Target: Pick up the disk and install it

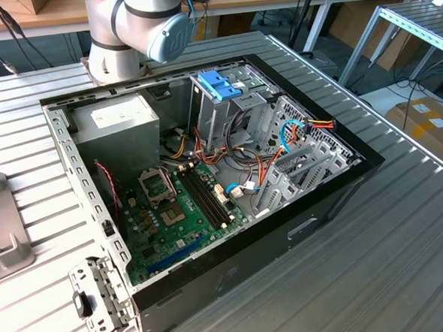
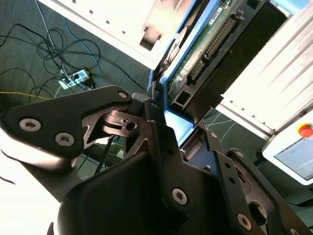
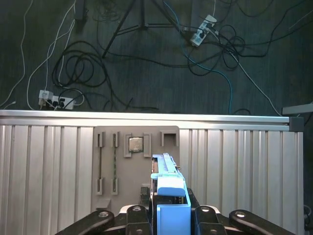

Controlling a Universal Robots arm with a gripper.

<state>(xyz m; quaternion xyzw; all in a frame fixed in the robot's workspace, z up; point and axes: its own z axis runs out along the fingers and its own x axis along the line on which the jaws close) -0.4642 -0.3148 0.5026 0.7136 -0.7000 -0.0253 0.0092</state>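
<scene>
Disk (image 3: 168, 196) stands edge-on, clamped between the closed jaws, with its light blue carrier rails showing in both wrist views and the green circuit board (image 2: 208, 41) on its underside in the second wrist view. In the first wrist view the disk hangs above the ribbed counter (image 3: 49, 166), over a grey fixture plate (image 3: 105, 161) near the counter's edge. In the exterior view the open computer case (image 1: 286, 237) lies mid-counter.

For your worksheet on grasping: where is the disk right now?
In the first wrist view the disk stands edge-on in the pincer, by the grey tray on the ribbed table.
</scene>
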